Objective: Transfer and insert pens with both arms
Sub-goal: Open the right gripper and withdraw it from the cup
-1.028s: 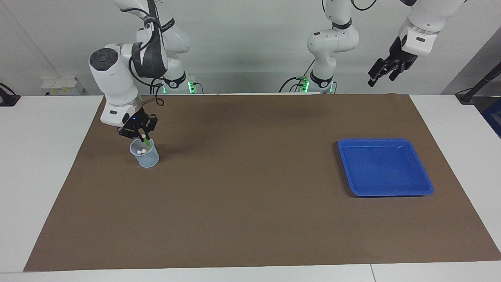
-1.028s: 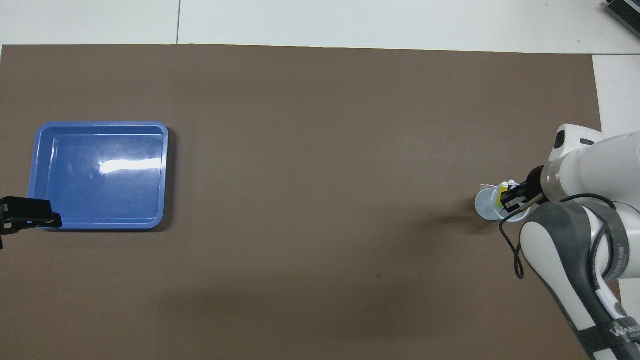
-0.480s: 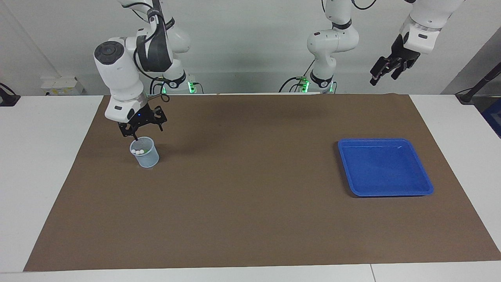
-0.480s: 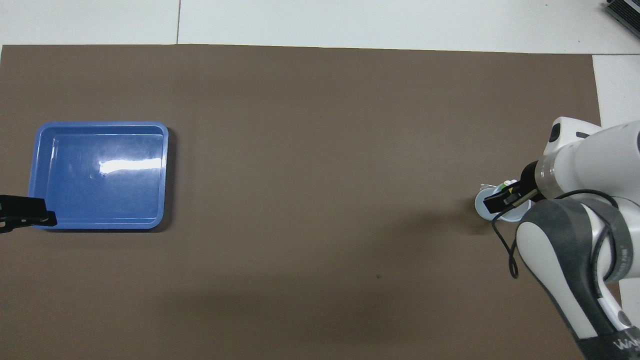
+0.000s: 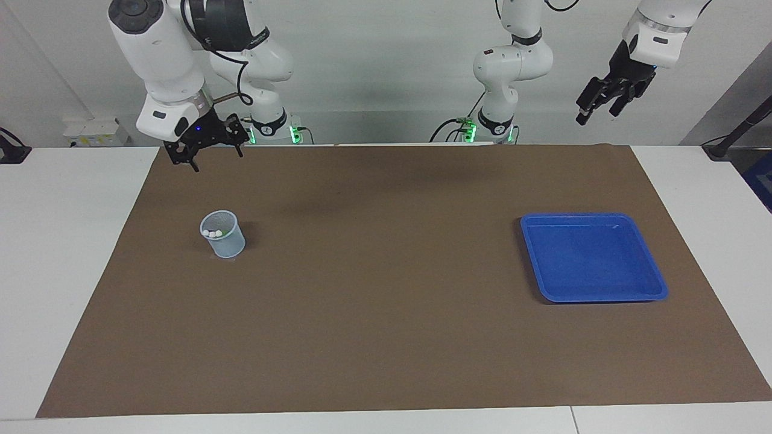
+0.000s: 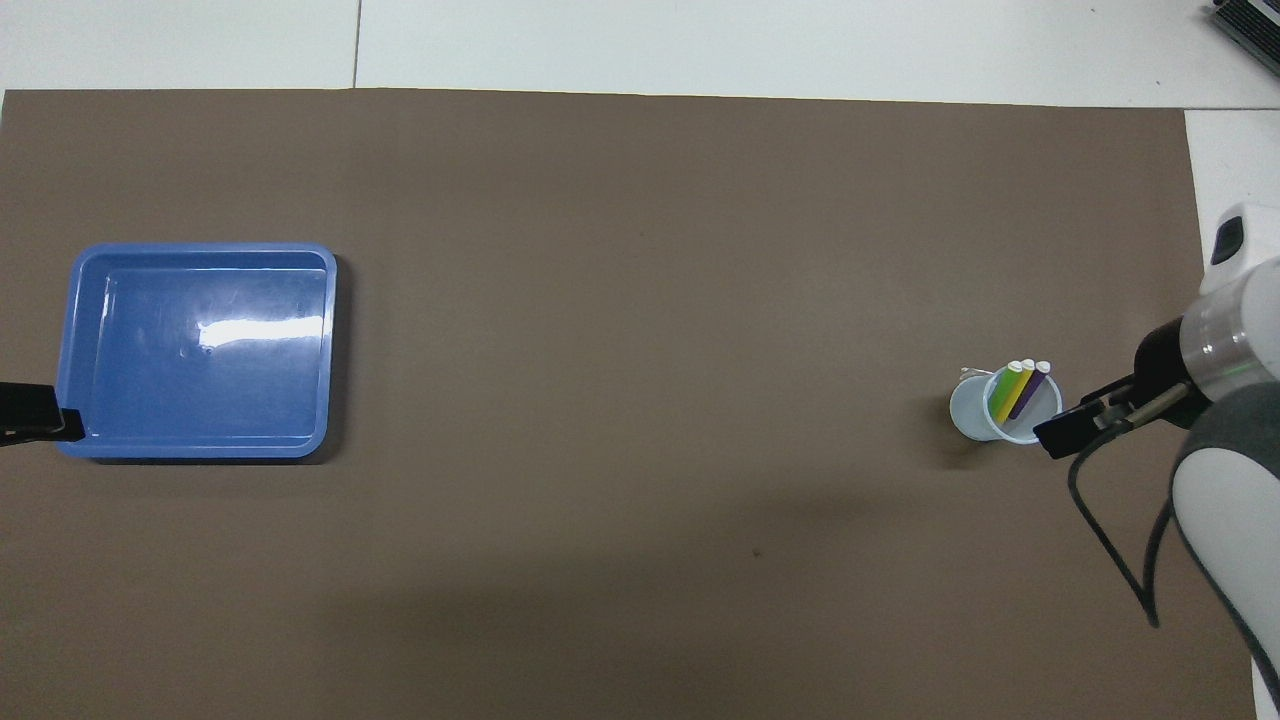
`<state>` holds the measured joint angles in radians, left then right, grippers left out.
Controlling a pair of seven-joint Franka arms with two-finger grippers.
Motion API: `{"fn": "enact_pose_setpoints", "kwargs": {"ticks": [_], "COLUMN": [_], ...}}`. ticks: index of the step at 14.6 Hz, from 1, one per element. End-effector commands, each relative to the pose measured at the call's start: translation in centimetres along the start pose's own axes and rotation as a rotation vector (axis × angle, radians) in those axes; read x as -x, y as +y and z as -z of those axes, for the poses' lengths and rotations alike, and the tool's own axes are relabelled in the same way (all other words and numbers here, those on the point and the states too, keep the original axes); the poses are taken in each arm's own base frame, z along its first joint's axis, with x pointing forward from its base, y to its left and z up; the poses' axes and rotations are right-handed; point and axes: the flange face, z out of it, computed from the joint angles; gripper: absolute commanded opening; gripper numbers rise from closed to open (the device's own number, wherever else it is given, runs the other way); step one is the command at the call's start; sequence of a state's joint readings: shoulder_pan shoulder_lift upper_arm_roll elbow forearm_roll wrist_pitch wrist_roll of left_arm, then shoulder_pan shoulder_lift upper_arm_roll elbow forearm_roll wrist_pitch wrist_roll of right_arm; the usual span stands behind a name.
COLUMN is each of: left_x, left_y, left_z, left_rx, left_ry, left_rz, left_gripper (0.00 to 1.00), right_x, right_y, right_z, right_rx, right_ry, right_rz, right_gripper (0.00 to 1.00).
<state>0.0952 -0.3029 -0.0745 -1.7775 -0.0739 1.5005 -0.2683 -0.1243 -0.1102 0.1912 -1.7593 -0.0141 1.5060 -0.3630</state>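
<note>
This is a robotics lab, set up for testing rather than for living or selling. A long white tabletop [image 5: 72, 253] carries a plain brown mat [image 5: 386, 313], laid out like a marked work area. At twelve o'clock two white jointed arms [image 5: 512, 60] stand on bases lit with small green lamps [image 5: 467, 128], black cables trailing from them. The wall there is bare and grey-white. On the mat sit only test props: a blue tray [image 5: 654, 283] at three o'clock and a small pale cup [image 5: 226, 244] of coloured pens [image 6: 1020, 390] at nine o'clock.
</note>
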Motion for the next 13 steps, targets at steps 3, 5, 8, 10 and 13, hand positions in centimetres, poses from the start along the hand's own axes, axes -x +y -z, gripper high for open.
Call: {"fn": "enact_pose_setpoints", "kwargs": {"ticks": [3,5,8,10,13], "left_x": [-2.0,-2.7,-3.3,-3.5,-3.5], "left_y": [0.2,0.5,0.6,0.9,1.9], "left_z": [3.0,3.9,3.7,3.9,3.5], "left_rx": [-0.017,-0.016,-0.020,-0.013,-0.010], "left_ry": [-0.036,-0.035,-0.035,-0.008,0.000], "left_rz": [-0.019,-0.022,-0.021,-0.025,-0.045], "left_gripper": [1.00,1.00,1.00,1.00,1.00], "right_x": [1.3,1.5,1.3,0.6,-0.6], "right_y": [-1.0,-1.6,-1.6,-1.1,-0.9], "right_z": [4.8,6.7,8.8,9.3,7.0], "right_rx": [-0.023,-0.017,-0.057,-0.066,-0.055], "right_ry": [0.018,0.051,0.101,0.075,0.087], "right_rz": [-0.052,-0.092,-0.108,-0.116,-0.160], "right_gripper": [1.00,1.00,1.00,1.00,1.00]}}
